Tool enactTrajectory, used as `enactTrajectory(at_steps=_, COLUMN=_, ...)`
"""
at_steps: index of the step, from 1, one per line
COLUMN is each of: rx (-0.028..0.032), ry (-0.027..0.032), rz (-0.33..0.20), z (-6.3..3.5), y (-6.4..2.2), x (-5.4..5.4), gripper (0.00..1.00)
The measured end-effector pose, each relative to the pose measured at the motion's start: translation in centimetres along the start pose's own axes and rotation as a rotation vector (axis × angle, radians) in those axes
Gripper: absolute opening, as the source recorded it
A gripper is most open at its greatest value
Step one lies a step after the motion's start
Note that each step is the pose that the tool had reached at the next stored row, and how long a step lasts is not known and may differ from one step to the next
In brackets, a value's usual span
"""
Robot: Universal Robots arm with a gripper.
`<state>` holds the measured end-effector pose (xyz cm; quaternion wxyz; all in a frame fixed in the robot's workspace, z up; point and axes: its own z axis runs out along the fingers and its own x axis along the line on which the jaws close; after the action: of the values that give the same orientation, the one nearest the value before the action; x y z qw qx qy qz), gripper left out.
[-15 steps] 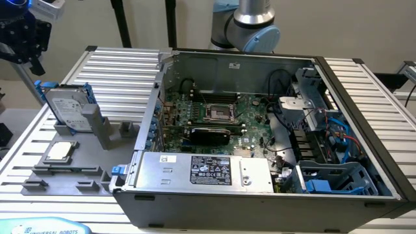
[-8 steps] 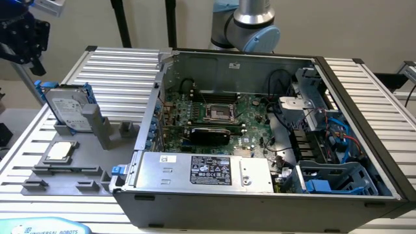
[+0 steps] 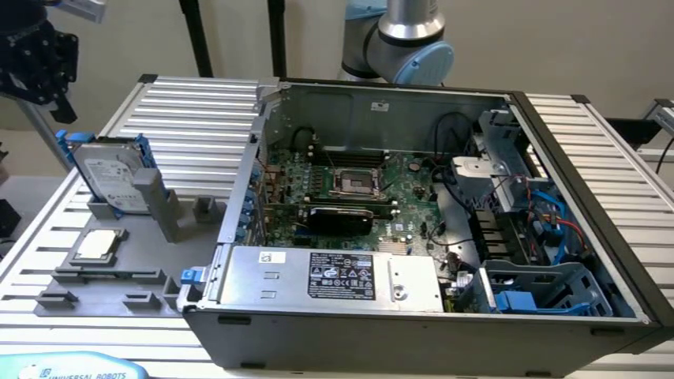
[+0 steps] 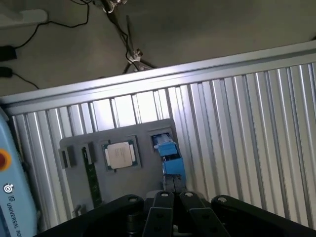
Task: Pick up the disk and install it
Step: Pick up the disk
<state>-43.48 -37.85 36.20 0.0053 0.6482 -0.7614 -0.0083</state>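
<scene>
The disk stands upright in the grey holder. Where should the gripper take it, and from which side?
Probably the top edge of the disk, coming straight down and closing on its two flat faces. It stands on edge, slightly tilted, its lower end seated in the grey holder, so the upper part is free.

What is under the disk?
A grey holder tray: the disk stands on edge in one of its slots. The disk's bottom edge is hidden inside the slot.
</scene>
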Motion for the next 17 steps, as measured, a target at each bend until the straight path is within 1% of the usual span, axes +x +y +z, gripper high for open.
enactTrajectory(at_steps=3, rx=0.0008, ry=0.0008, rz=-0.043, z=0.08, y=-0.01, x=0.0, gripper=0.11)
enactTrajectory(at_steps=6, rx=0.0013, ry=0.0012, rz=-0.074, z=0.23, y=-0.1, x=-0.02, gripper=0.11)
enactTrajectory(at_steps=11, rx=0.0012, ry=0.0016, rz=-0.091, z=0.53, y=-0.82, x=-0.27, gripper=0.11)
enactTrajectory(at_steps=17, rx=0.002, ry=0.0019, rz=-0.117, z=0.84, y=-0.75, x=-0.77, gripper=0.11)
